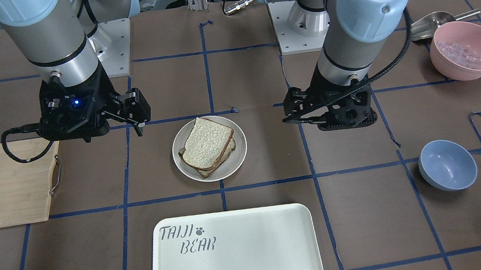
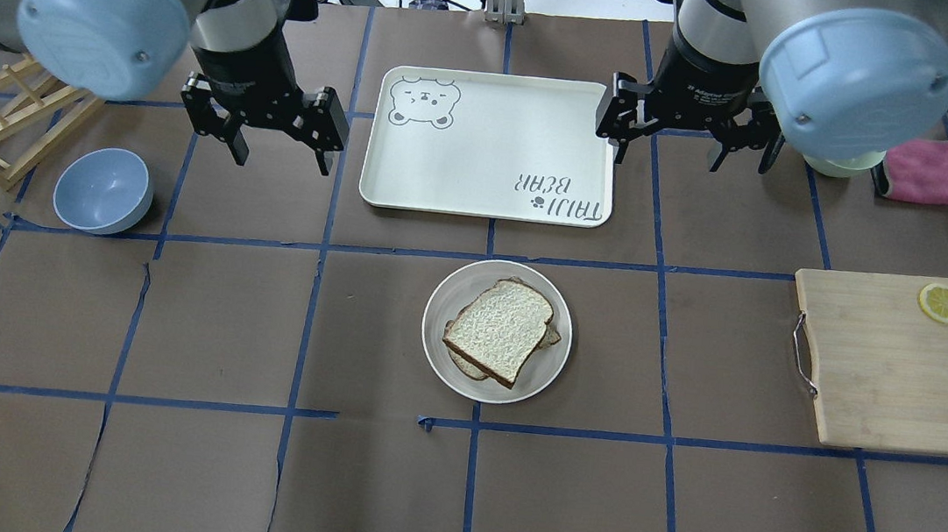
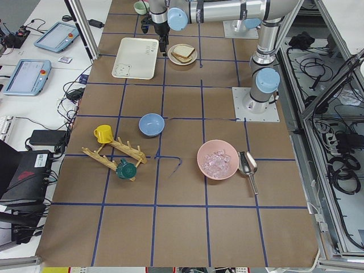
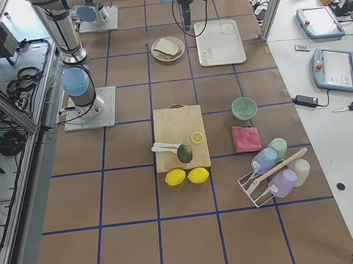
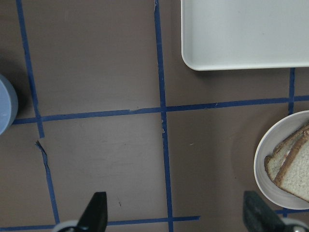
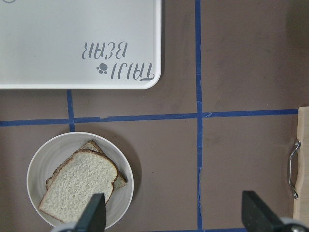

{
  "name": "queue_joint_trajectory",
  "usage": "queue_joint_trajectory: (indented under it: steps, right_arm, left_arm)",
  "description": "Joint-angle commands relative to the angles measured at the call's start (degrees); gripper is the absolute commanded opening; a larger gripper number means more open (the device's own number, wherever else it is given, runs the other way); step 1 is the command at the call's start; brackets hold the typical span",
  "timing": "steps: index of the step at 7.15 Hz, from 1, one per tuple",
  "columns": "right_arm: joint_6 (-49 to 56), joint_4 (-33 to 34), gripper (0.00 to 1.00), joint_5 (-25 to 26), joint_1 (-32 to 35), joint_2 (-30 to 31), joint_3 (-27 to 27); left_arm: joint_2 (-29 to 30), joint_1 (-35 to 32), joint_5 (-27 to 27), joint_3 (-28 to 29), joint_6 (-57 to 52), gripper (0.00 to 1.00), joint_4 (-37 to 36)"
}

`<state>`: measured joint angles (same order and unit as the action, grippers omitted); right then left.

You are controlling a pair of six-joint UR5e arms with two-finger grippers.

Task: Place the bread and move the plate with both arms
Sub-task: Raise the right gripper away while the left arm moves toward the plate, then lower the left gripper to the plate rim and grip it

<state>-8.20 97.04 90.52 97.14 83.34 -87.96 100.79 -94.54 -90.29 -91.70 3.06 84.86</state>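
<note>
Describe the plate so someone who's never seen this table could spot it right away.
Find the big cream tray printed TAIJI BEAR. Beside its lettered edge sits the round off-white plate. Unlike the blue bowl, it is shallow and holds bread slices.

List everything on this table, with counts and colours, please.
plate: one, off-white, table centre
bread: two slices, pale, stacked on the plate
tray: one, cream, beyond the plate
cutting board: one, wooden, robot's right
lemon slice: one, yellow, on the board
avocado: one, green, on the board
lemons: two, yellow, beside the board
blue bowl: one, robot's left
green bowl: one, beside pink cloth
pink bowl: one, beside metal scoop
arms: two, grey, above the table
left tool: black, open, empty
right tool: black, open, empty
</note>
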Motion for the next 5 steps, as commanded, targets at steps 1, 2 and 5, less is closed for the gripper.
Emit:
queue_joint_trajectory:
  steps: [1, 2, 5]
  right_arm:
    - [2.75, -1.49, 1.00, 0.53, -0.46, 1.29, 0.07]
    - [7.45, -2.72, 1.00, 0.27, -2.81, 1.56, 0.16]
    - [13.03, -6.51, 1.00, 0.79, -6.00, 4.70, -0.10]
  left_arm:
    - [0.46, -3.80, 5.96, -10.99, 9.05, 1.00, -10.46]
    - [0.72, -4.16, 8.18, -16.70, 10.63, 1.00, -17.29]
    - [2.47, -5.30, 12.56, -27.56, 17.58, 1.00, -33.27]
